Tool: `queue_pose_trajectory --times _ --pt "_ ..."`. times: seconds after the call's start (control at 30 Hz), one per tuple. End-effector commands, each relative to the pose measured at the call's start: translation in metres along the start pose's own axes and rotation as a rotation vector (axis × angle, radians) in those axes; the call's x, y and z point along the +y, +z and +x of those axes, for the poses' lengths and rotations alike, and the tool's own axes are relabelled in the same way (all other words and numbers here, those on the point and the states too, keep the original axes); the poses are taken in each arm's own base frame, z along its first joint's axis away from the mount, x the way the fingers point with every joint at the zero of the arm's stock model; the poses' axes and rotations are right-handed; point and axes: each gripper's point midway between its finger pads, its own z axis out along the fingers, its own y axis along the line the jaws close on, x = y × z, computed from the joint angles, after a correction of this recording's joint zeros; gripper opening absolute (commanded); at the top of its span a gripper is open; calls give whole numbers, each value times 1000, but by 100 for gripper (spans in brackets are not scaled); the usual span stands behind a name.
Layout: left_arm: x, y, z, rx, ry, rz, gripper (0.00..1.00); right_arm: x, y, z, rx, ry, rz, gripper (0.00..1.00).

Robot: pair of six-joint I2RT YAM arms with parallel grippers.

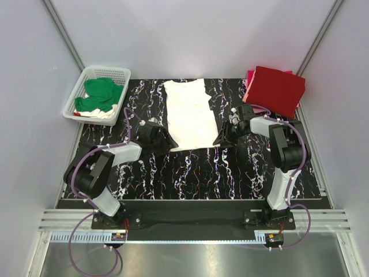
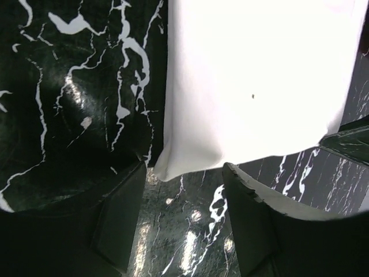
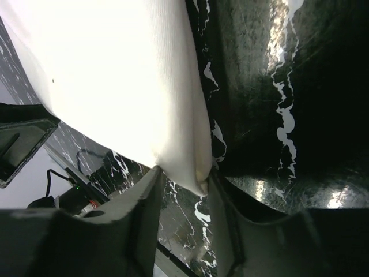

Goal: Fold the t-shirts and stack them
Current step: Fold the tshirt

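One white lattice basket [image 1: 123, 73] sits at the upper left of the top view, holding one green t-shirt [image 1: 102, 94] bunched over some white cloth [image 1: 105, 114]; what that cloth is cannot be told. One white t-shirt [image 1: 189, 112] lies spread flat at the centre of the black marbled table [image 1: 196, 167]. At the upper right, one folded red t-shirt [image 1: 279, 89] rests on one pink t-shirt [image 1: 248, 81], of which only an edge shows. The left gripper [image 2: 184, 173] has its fingers apart, with the white shirt's lower-left corner just ahead of them, unpinched. The right gripper [image 3: 184, 173] is closing its fingers around the shirt's lower-right corner, not yet gripping it.
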Motion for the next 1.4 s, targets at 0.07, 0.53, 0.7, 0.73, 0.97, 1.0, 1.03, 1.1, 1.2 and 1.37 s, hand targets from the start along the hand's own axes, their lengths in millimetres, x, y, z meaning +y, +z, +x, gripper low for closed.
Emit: queue_pose_trajectory --times 0.07,0.53,0.7,0.73,0.97,1.0,1.03,1.1,1.2,1.37 --pt "17 8 11 3 -8 -62 58 0 4 -14 -28 -39 -2 37" --pt "12 15 19 7 20 -98 0 2 1 -13 -32 -49 -25 0" --pt "-4 -19 23 -9 79 -112 0 8 -17 2 -54 -24 -29 0" --pt "-7 -25 25 -11 87 -111 0 9 -21 6 -57 -18 -33 0" --pt "-14 -86 64 16 111 -72 0 21 -64 68 -81 53 -65 0" --pt "-21 -98 72 9 130 -39 0 23 -69 77 -83 55 -68 0" --pt "-21 -103 78 12 124 -36 0 22 -73 88 -76 78 -62 0" --pt "-17 -120 92 17 125 -34 0 24 -89 112 -90 100 -69 0" --pt "-12 -138 109 31 118 -15 0 30 -107 139 -123 96 -100 0" --pt "-6 -162 139 75 135 -2 0 34 -130 187 -136 126 -152 0"
